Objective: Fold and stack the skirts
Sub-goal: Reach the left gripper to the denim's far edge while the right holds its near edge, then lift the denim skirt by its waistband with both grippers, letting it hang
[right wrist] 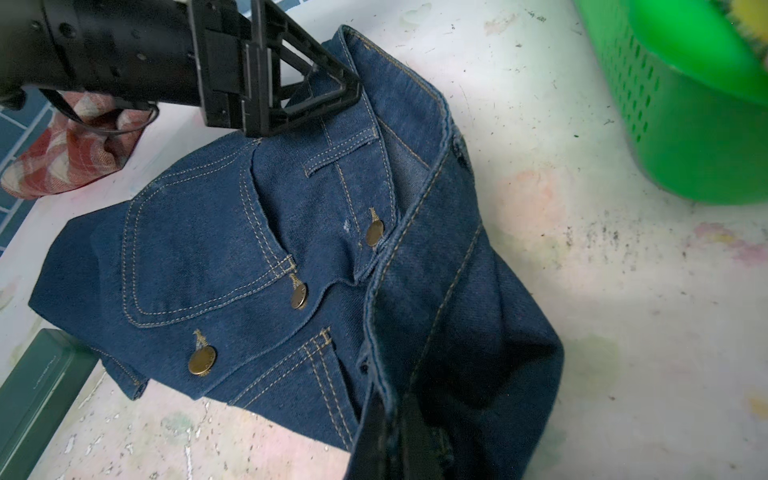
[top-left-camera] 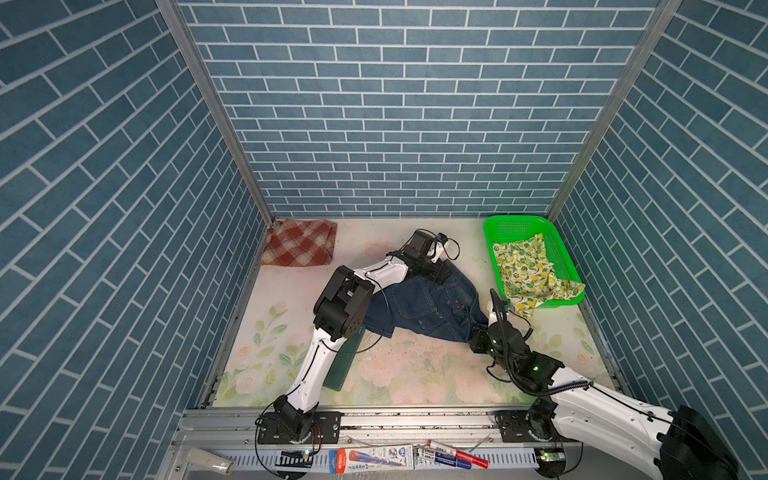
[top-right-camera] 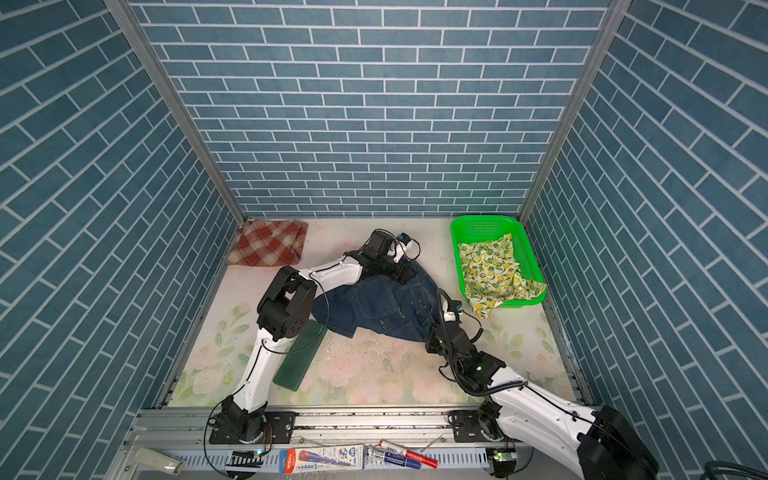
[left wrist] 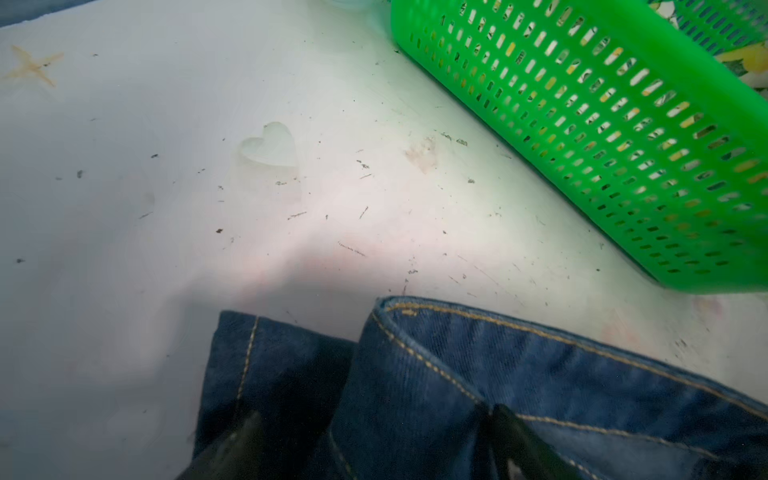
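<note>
Your right gripper [right wrist: 394,409] is clamped on the near-right edge of the denim skirt [top-left-camera: 419,305]. The skirt lies rumpled mid-table, its near-left corner reaching the dark green pad [top-right-camera: 297,361]. Your left gripper [left wrist: 374,415] sits at the skirt's far edge by the waistband, jaws apart with a fold of denim between them, not pinched. The plaid skirt [top-left-camera: 299,248] lies folded in the far-left corner. The lemon-print skirt [top-left-camera: 528,270] is bunched in the green basket [top-left-camera: 515,227], spilling over its near rim.
</note>
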Motion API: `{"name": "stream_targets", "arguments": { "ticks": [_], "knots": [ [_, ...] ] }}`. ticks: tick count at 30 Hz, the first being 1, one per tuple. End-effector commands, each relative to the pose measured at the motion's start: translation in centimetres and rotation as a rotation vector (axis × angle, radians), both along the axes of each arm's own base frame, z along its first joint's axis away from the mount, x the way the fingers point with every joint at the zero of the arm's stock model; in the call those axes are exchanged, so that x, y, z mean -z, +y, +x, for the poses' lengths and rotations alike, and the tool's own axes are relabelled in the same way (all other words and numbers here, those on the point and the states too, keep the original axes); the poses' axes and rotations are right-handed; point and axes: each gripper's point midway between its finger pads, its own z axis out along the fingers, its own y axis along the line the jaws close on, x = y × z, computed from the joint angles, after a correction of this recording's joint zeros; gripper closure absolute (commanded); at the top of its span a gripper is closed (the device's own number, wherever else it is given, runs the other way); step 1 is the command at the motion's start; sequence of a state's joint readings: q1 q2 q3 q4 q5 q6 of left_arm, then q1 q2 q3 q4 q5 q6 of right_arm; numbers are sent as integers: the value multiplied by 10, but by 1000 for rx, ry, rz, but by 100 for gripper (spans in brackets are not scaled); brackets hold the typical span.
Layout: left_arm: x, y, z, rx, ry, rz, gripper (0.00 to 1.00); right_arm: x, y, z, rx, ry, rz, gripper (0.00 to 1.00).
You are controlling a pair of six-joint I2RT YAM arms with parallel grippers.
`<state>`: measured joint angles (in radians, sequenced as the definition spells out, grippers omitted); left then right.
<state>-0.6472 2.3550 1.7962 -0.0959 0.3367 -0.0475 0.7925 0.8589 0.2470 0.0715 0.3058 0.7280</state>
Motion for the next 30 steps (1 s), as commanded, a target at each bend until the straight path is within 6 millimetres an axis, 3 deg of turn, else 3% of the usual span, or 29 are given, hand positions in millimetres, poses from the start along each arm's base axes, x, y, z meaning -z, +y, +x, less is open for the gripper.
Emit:
{"name": "stream_targets", "arguments": {
  "ticks": [1, 6, 9, 15, 21, 26, 30],
  "knots": [
    [-18, -16, 8, -2, -25, -71, 44, 6, -1, -1, -3, 10, -12, 100],
    [-50, -21, 9, -4, -55, -143, 71, 0, -2, 1, -2, -5, -25, 100],
    [-84, -22, 6, 5, -88, -187, 100, -11, -3, 5, 5, -30, -30, 100],
    [-152, -5, -6, -5, -176, -215, 100, -50, -8, 14, 19, -111, -70, 100],
    [-234, 38, -22, -93, -303, -199, 100, -111, -14, 28, 55, -228, -91, 100],
    [-314, 96, -35, -208, -416, -207, 100, -199, -19, 44, 78, -370, -81, 100],
    [-364, 143, -53, -305, -487, -240, 100, -270, -26, 46, 88, -475, -95, 100]
  ]
}}
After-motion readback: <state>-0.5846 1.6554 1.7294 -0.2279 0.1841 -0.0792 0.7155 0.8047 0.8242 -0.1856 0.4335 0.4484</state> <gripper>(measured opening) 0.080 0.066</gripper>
